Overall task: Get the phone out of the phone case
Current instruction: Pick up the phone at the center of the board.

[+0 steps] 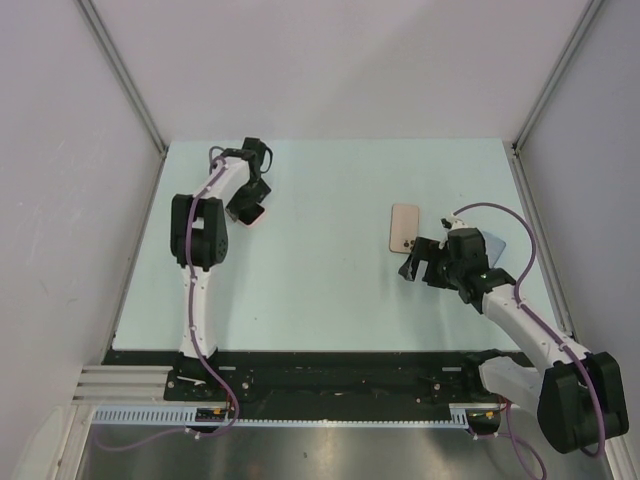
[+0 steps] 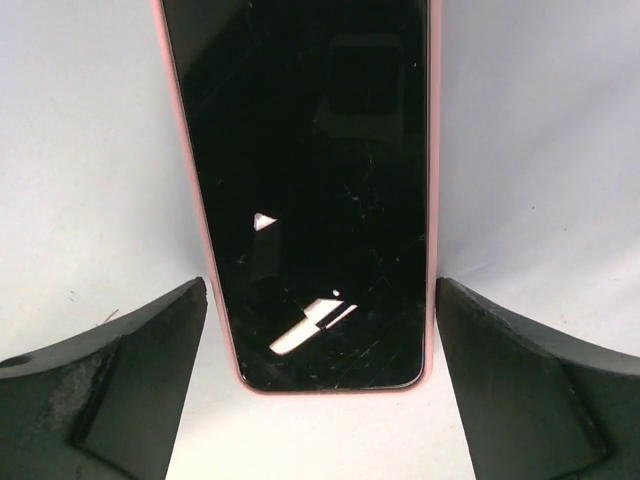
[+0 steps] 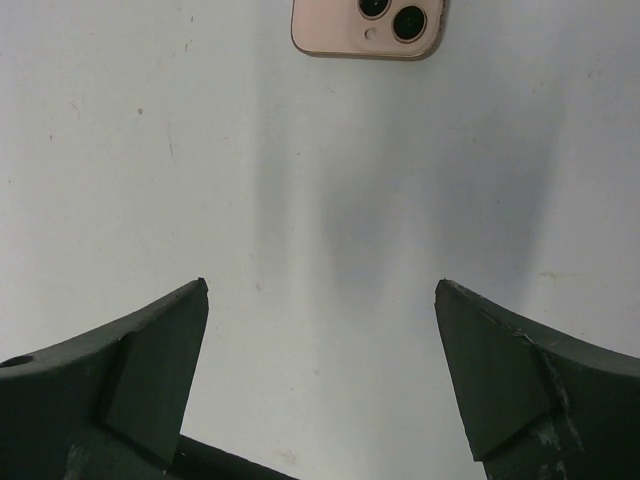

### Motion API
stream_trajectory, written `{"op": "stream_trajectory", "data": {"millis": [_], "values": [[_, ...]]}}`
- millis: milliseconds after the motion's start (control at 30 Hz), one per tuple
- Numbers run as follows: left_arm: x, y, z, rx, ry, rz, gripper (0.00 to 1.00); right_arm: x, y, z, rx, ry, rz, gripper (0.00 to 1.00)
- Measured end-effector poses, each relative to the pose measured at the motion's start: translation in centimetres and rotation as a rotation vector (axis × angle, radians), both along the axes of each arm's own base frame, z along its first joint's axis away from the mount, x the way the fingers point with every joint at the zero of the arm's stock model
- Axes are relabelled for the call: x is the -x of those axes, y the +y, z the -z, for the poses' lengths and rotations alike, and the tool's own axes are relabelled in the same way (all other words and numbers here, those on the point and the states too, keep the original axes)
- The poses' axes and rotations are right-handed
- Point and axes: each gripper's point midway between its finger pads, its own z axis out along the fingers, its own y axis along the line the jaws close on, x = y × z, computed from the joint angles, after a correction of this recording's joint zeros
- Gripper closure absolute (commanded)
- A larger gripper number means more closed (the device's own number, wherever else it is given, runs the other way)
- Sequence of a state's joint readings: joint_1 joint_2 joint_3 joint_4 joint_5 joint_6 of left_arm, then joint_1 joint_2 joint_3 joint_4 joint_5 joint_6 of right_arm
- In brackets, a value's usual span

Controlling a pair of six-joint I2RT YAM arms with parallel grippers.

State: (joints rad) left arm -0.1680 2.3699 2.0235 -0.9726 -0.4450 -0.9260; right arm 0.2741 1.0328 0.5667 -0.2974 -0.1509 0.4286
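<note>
Both pincers are open. The left pincer [image 2: 322, 285] straddles the near end of the phone [image 2: 310, 150], screen up inside its pink case [image 2: 330, 389]; contact I cannot tell. The right pincer [image 3: 322, 285] is empty above the surface [image 3: 150, 150]. Removal seems not yet done. Only the top and right views show a second, gold phone [image 3: 368, 28], face down.

The phone [image 1: 404, 228] has a rose-gold back and dark camera lenses. The phone-shaped slab [image 1: 249, 211] has a glossy black face and a pink rim. The table [image 1: 320, 200] is pale mint. The left arm [image 1: 196, 300] and right arm [image 1: 525, 325] are white with black joints and carry purple cables [image 1: 490, 207]. A light blue patch [image 1: 497, 243] shows beside the right arm.
</note>
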Motion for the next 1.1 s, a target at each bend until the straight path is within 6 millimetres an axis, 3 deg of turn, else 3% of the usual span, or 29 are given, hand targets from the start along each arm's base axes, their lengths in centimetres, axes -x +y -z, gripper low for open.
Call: {"op": "stream_trajectory", "data": {"millis": [233,400,733,933,1100], "values": [[1.0,0.0,0.3,0.01,0.005,-0.013,0.0,0.1,0.3,0.3,-0.002,0.011,-0.027,0.0],[1.0,-0.2,0.4,0.023,0.001,-0.012,0.17,0.2,0.3,0.2,0.001,0.005,-0.033,0.0],[1.4,-1.0,0.1,0.13,-0.061,0.062,0.23,0.8,0.4,-1.5,-0.025,-0.039,-0.044,0.01],[4.2,-3.3,-0.3,0.218,-0.094,0.23,0.23,1.3,0.7,-2.3,-0.046,-0.054,-0.056,0.01],[8.9,-7.4,-0.3,0.28,-0.106,0.398,0.24,1.5,1.3,-2.8,-0.088,-0.054,-0.065,0.02]]}}
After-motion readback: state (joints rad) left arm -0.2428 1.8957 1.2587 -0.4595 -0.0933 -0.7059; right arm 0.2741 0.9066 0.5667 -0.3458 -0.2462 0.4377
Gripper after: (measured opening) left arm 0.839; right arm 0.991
